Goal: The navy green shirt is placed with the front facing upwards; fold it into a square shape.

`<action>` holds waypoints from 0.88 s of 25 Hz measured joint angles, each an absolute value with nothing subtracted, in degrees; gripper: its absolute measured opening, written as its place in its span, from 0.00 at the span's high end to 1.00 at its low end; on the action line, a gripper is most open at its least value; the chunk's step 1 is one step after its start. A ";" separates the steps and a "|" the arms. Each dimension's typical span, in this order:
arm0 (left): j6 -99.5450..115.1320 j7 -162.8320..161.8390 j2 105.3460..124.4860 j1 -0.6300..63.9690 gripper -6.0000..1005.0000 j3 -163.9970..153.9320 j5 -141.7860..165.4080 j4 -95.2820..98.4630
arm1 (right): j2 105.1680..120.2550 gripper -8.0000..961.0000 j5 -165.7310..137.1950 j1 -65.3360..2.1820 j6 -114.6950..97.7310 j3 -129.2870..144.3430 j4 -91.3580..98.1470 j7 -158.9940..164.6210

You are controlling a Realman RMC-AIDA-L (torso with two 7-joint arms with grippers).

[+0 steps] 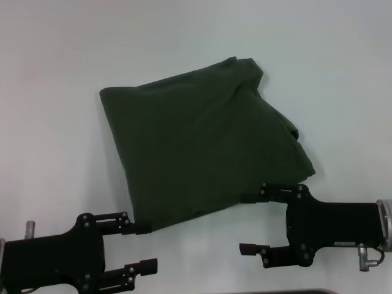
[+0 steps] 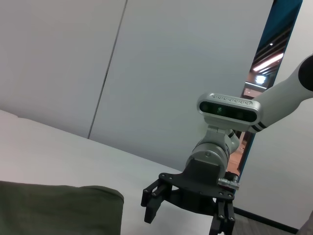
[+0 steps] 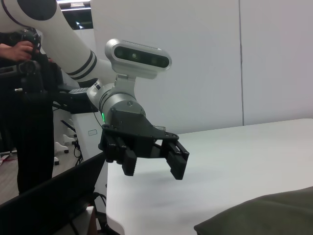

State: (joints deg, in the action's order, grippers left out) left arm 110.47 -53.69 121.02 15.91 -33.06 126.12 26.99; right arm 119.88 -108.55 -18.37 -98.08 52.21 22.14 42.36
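Head view: the shirt [image 1: 205, 144] lies folded into a rough, tilted four-sided bundle near the middle of the white table [image 1: 55, 55]. Only plain dark green cloth shows; no lettering or label can be read on it. Its far right corner is bunched and rumpled, and the right edge bulges outward.

The left gripper [image 1: 146, 246] sits at the near left, fingers spread apart and holding nothing; its upper finger reaches the near left corner of the shirt, though contact cannot be confirmed. The right gripper [image 1: 256, 223] sits at the near right, likewise spread wide and empty; its upper finger lies above the near edge of the shirt, its lower finger above bare table.

Left wrist view: a corner of the shirt [image 2: 58, 210] rests on the table, with the right gripper [image 2: 183, 208] beyond it, fingers parted.

Right wrist view: the left gripper [image 3: 151, 161] hangs above the table [image 3: 234, 161] with fingers parted; an edge of the shirt [image 3: 264, 215] is nearby. No writing is readable on either arm.
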 joint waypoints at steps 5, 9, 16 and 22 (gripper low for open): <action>110.48 -53.70 121.02 15.91 0.42 -33.10 126.12 26.99 | 119.87 0.13 -108.55 -18.37 -98.08 52.21 22.15 42.40; 110.48 -53.70 121.02 15.91 0.42 -33.09 126.12 26.98 | 119.88 0.13 -108.54 -18.37 -98.08 52.21 22.15 42.42; 110.48 -53.70 121.02 15.90 0.42 -33.08 126.12 26.98 | 119.88 0.13 -108.54 -18.37 -98.08 52.21 22.15 42.55; 110.48 -53.68 121.02 15.82 0.42 -33.00 126.12 26.98 | 119.88 0.13 -108.54 -18.37 -98.08 52.21 22.15 42.64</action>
State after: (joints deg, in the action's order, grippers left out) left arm 110.48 -53.68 121.02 15.82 -33.00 126.12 26.98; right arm 119.88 -108.54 -18.37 -98.08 52.21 22.15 42.64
